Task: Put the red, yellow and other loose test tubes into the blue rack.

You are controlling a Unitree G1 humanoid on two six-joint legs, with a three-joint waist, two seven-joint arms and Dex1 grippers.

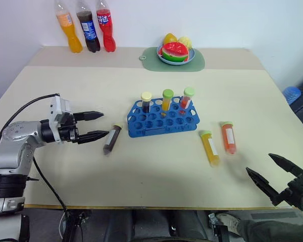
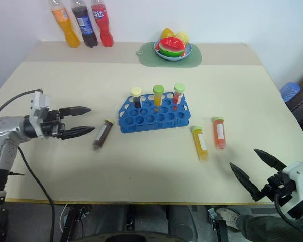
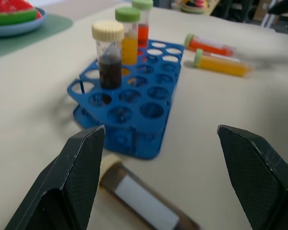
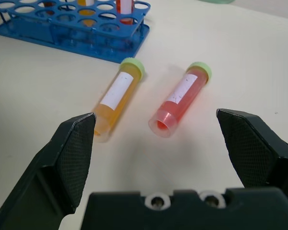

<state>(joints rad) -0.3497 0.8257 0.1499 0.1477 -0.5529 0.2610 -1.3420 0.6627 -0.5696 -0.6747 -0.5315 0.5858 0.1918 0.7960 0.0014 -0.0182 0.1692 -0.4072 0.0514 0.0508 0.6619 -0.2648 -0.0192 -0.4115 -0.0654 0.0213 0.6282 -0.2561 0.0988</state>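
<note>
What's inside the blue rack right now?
Three capped tubes stand upright in the back row of the blue rack: a dark tube, a yellow tube and a red tube. The other holes look empty. The rack hides the tubes' bottoms.

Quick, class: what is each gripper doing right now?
Left gripper: open, holding nothing, near the dark tube.
Right gripper: open, holding nothing.

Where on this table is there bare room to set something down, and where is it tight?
Bare: the wide stretch between the blue rack and the green mat, and the near edge in front of the rack. Tight: around the yellow tube and red tube lying side by side, and between the dark tube and the rack.
</note>
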